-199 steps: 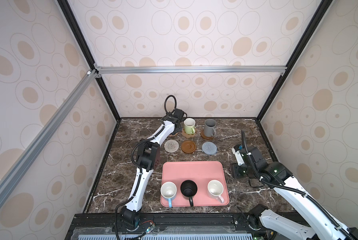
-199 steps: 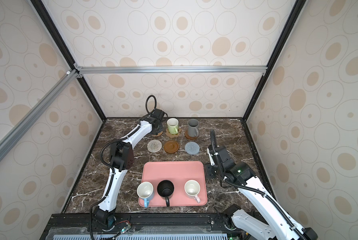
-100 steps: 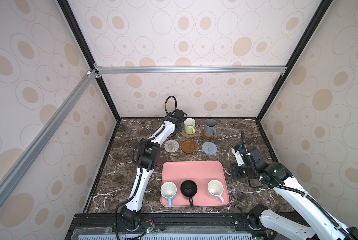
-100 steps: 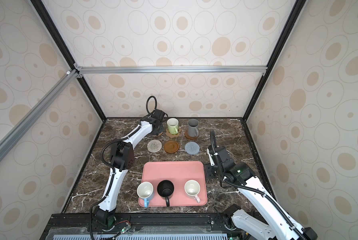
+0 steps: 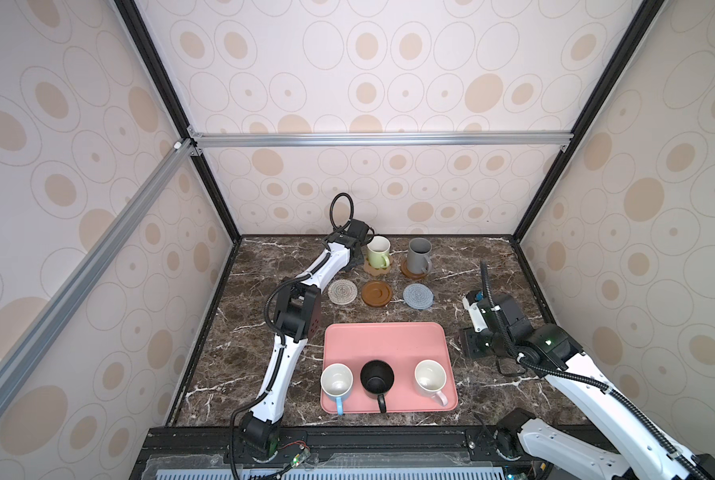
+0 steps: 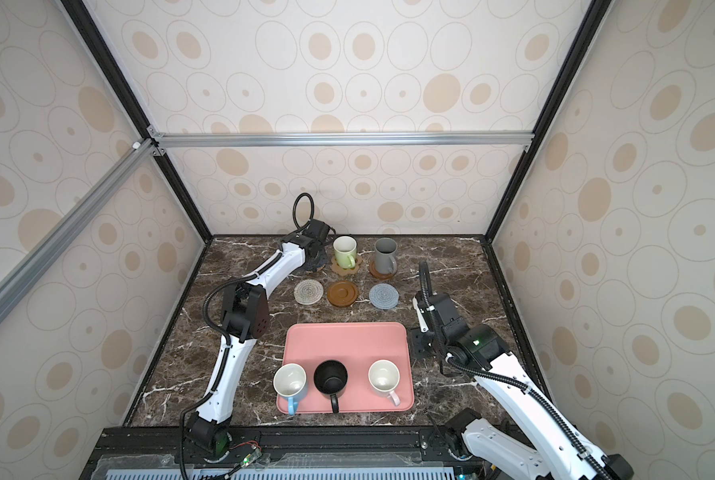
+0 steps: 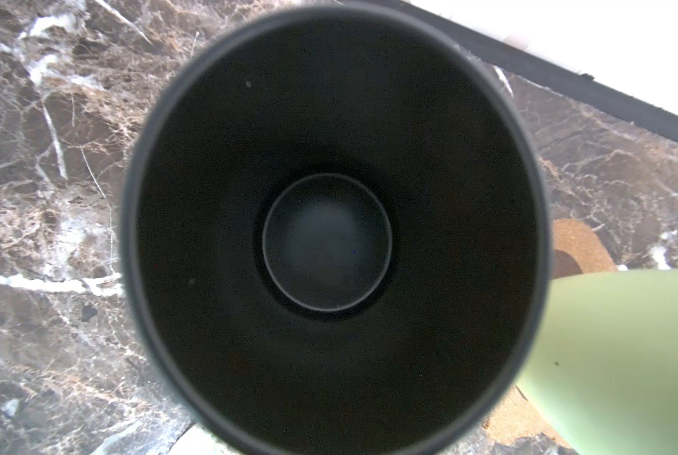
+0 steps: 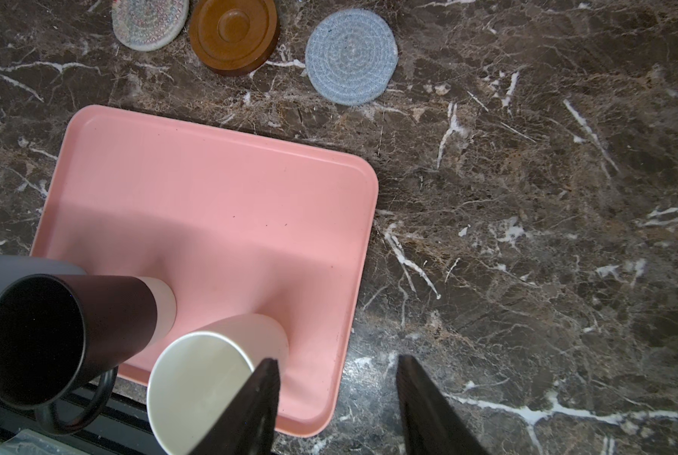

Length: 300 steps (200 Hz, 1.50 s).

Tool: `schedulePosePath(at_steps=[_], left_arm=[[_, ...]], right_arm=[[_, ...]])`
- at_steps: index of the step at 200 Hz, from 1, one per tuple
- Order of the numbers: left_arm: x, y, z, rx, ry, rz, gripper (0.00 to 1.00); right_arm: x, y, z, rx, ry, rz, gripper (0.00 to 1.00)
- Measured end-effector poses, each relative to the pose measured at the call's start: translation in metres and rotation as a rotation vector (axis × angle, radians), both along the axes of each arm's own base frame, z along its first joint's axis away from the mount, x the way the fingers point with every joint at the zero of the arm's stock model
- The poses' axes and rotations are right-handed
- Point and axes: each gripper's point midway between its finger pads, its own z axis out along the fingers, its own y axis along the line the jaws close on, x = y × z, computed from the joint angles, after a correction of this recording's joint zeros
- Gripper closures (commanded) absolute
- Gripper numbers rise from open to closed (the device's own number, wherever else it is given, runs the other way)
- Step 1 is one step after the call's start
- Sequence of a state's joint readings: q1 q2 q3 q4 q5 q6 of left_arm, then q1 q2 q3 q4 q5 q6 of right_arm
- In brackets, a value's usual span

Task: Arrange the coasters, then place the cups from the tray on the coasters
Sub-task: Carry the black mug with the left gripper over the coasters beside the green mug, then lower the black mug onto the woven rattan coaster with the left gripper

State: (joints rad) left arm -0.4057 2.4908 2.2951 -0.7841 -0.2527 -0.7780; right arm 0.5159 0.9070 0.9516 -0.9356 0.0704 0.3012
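Note:
At the back left, my left gripper (image 5: 357, 254) is shut on a black cup (image 7: 329, 236), which fills the left wrist view and hides the fingers. Beside it a light green cup (image 5: 378, 251) stands on the paw-shaped coaster (image 5: 375, 271), and a grey cup (image 6: 385, 254) on a brown wooden coaster (image 6: 378, 273). Beige woven (image 5: 342, 291), brown wooden (image 5: 376, 294) and grey-blue (image 5: 418, 296) coasters lie bare in a row. The pink tray (image 5: 384, 340) holds light blue (image 5: 337, 380), black (image 5: 376, 376) and pink (image 5: 430, 376) cups. My right gripper (image 8: 335, 378) is open over the marble, right of the tray.
The dark marble table (image 5: 493, 270) is closed in by patterned walls with black frame posts on three sides. The left arm's elbow (image 5: 295, 309) rises left of the coaster row. A black rail (image 5: 347, 436) runs along the front edge.

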Motion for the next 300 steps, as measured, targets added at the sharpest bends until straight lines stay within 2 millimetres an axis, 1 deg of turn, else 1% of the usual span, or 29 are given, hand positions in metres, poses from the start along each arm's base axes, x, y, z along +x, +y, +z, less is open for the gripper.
schedulePosePath(at_steps=[21,43,122,167,231,257,277,300], left_arm=[[0.001,-0.001,0.001,0.001,-0.009,0.0,0.7],[0.002,-0.003,0.002,0.002,-0.014,-0.003,0.66],[0.001,-0.013,0.004,-0.005,-0.028,-0.017,0.64],[0.004,-0.018,0.001,-0.018,-0.045,-0.024,0.64],[0.007,-0.023,0.004,-0.036,-0.063,-0.032,0.62],[0.006,-0.023,0.004,-0.035,-0.062,-0.034,0.59],[0.002,-0.021,0.003,-0.03,-0.055,-0.036,0.55],[-0.007,-0.019,0.011,-0.03,-0.058,-0.042,0.53]], right_arm=[[0.0,0.0,0.0,0.0,0.0,0.0,0.48],[0.0,0.0,0.0,0.0,0.0,0.0,0.48],[0.0,0.0,0.0,0.0,-0.001,-0.002,0.48],[-0.001,-0.002,0.0,-0.002,0.001,-0.008,0.48],[-0.002,-0.003,0.0,-0.004,0.002,-0.012,0.48],[-0.003,-0.003,0.0,-0.004,0.004,-0.013,0.48],[-0.004,-0.004,0.0,-0.004,0.008,-0.017,0.48],[-0.004,-0.004,-0.001,-0.002,0.012,-0.021,0.48]])
